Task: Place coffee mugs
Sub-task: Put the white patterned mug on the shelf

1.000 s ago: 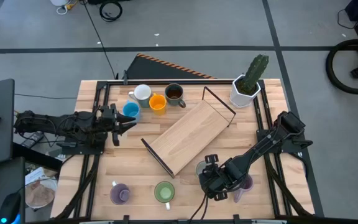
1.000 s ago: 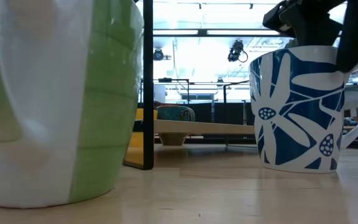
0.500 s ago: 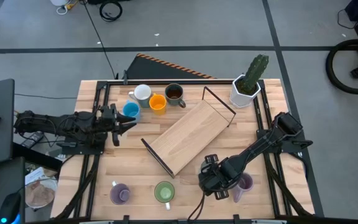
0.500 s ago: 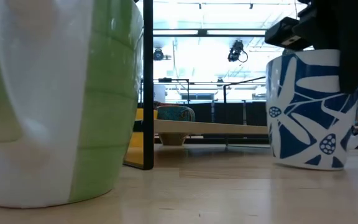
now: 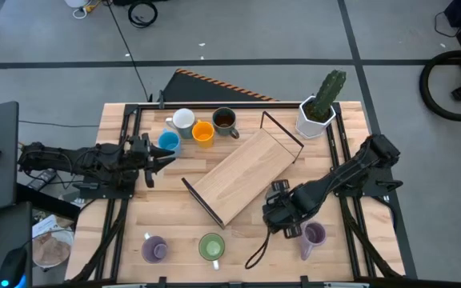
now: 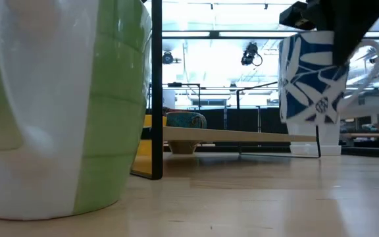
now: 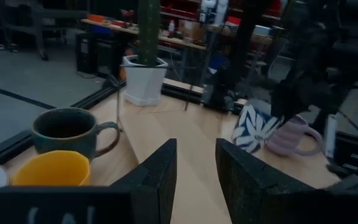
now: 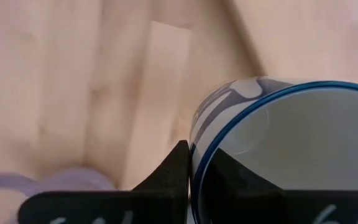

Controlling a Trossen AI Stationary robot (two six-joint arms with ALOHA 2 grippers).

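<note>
My right gripper (image 5: 285, 210) is shut on a white mug with a blue flower pattern (image 6: 311, 76), held above the table near the wooden shelf's near right corner; the mug also shows in the left wrist view (image 7: 257, 127). My left gripper (image 5: 162, 157) waits open and empty at the table's left, beside the blue mug (image 5: 168, 142). White (image 5: 183, 120), orange (image 5: 203, 132) and dark teal-green mugs stand at the far side. A purple mug (image 5: 154, 248), a green mug (image 5: 211, 246) and a second purple mug (image 5: 314, 234) stand near the front edge. My right gripper holds the patterned mug by its rim (image 8: 194, 152), one finger (image 8: 178, 167) outside the wall and one inside. The fingers come from above, pointing down. The mug hangs below them, lifted clear of the table and tilted a little.
A wooden shelf board (image 5: 242, 176) with black metal end frames lies slantwise across the table's middle. A white pot with a green cactus (image 5: 318, 112) stands at the far right corner. Black rails run along the table's left and right sides.
My right gripper has risen and gone a little toward the table's far edge with the patterned mug. The mug stood on the table a second ago; now it is lifted clear and tipped slightly.
</note>
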